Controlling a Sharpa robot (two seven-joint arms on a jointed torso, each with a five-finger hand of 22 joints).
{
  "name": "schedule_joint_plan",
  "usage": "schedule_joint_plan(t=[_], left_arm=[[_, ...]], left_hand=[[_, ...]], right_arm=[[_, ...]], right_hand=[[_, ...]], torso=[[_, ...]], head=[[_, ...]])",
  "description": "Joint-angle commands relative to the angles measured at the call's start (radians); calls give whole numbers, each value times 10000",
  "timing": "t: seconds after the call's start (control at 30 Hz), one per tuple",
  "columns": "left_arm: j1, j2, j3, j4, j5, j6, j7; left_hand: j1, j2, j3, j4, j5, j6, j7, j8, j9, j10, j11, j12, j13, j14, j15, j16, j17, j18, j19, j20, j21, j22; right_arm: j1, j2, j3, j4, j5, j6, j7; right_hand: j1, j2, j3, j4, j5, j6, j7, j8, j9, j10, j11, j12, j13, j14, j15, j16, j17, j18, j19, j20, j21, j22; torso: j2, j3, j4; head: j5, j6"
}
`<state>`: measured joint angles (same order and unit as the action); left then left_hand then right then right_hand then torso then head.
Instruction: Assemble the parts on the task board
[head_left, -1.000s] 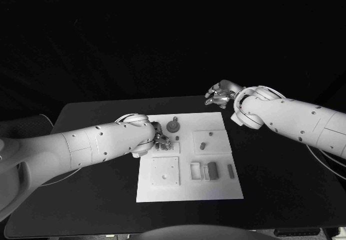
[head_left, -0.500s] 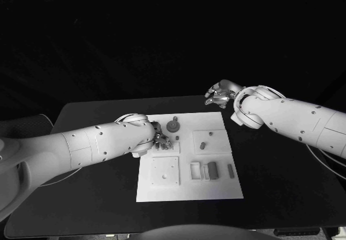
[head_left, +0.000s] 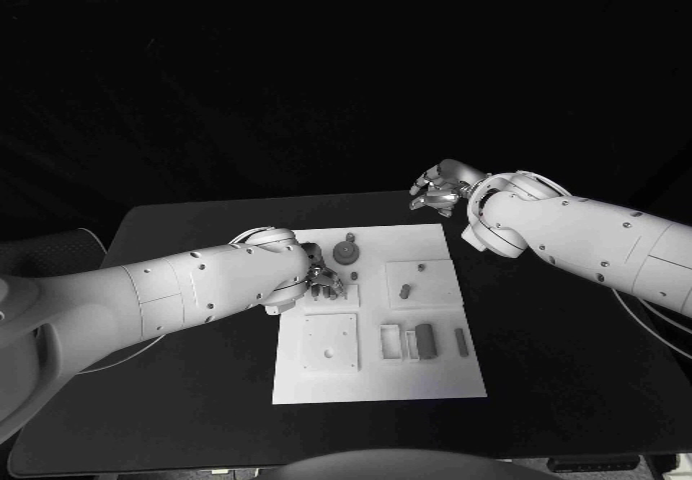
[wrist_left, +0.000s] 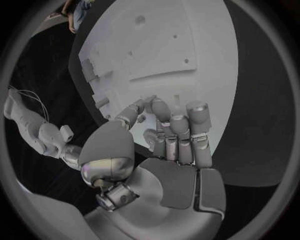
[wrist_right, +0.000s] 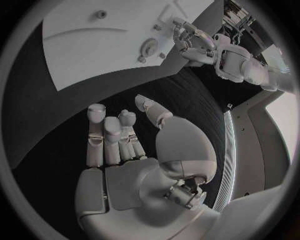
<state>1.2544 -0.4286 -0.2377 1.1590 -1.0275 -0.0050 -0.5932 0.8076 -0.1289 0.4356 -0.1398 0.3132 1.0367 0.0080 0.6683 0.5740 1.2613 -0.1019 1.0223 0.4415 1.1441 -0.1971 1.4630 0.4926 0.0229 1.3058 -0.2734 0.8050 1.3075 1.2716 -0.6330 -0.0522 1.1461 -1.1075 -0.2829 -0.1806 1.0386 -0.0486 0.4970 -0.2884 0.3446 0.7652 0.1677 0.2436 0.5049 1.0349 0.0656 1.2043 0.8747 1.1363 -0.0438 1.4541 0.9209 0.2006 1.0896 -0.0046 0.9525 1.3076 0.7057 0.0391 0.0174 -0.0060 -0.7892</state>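
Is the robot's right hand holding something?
No, the right hand is empty, its fingers apart over the black table, off the white board.
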Motion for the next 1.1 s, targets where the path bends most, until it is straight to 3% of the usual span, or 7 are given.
schedule_joint_plan(t=[0.03,0.37,0.87,1.1], left_arm=[[-1,5,4,23,79,-104,173],[-1,-14,5,19,162,20,200],[-1,-90,6,42,173,-100,239],[7,-390,11,267,472,-185,317]], left_hand=[[-87,-7,-43,4,-36,-43,14,25,-14,-54,19,19,1,22,-64,-12,10,624,-17,-34,-32,143],[-183,-244,-182,-10,-181,-72,18,32,-34,-80,22,18,-1,-5,-61,-11,16,640,-47,-34,-47,148],[-110,-174,-226,-115,-213,-77,18,51,-43,-89,22,27,3,-18,-62,-1,24,650,-51,-30,-46,154],[-97,-60,-280,-209,-222,-203,81,24,-75,-277,88,-51,-26,-197,6,-74,3,634,-240,2,-149,139]], right_arm=[[-4,-2,0,10,-51,90,64],[-5,-2,0,8,-51,93,64],[-6,-10,0,5,-51,93,67],[-15,-18,0,-17,-51,87,74]], right_hand=[[-121,-9,43,6,39,64,120,41,-11,-86,0,40,-14,-50,24,3,-9,612,17,-31,-54,126],[-122,-3,46,8,40,64,120,42,-11,-86,0,41,-16,-50,24,3,-10,612,18,-31,-54,127],[-123,-3,47,6,39,64,120,44,-11,-86,0,43,-18,-49,24,4,-11,612,18,-32,-54,127],[-124,-3,47,6,39,64,120,45,-12,-87,0,44,-19,-49,24,5,-11,612,19,-32,-54,127]], torso=[[1,3,-2],[-2,4,-1],[-1,0,1],[-8,1,1]], head=[[5,11],[-2,1],[-2,-6],[-4,34]])
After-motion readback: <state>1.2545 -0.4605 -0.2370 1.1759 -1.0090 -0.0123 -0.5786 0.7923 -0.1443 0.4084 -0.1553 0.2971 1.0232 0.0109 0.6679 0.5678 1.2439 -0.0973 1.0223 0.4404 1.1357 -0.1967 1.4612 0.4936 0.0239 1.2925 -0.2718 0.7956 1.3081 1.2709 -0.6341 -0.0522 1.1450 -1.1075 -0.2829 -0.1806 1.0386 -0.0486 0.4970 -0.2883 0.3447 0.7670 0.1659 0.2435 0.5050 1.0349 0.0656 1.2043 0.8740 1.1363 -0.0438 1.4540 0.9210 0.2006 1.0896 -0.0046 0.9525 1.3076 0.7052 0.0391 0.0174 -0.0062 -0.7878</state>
